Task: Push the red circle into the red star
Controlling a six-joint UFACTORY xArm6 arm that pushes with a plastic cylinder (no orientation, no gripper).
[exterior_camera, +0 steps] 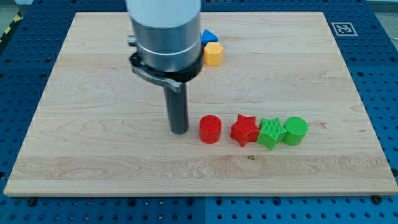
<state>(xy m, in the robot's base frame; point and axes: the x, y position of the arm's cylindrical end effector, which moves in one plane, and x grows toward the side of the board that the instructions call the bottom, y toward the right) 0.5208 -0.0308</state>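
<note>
Upright rod, tip down on the board beside the red circle

My tip (pixel 180 132) stands vertical, touching no block. Just to its right sits the red circle (pixel 210 129), then a small gap, then the red star (pixel 244 130), green star (pixel 270 132) and green circle (pixel 296 130) touching in a row.

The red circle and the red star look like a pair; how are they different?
The red circle is a round, smooth-sided cylinder; the red star has pointed arms. The red circle stands free, with my tip close on its left side in the view; the red star appears to touch the green star on its right. Both are the same red, similar in height, standing flat on the board.
</note>
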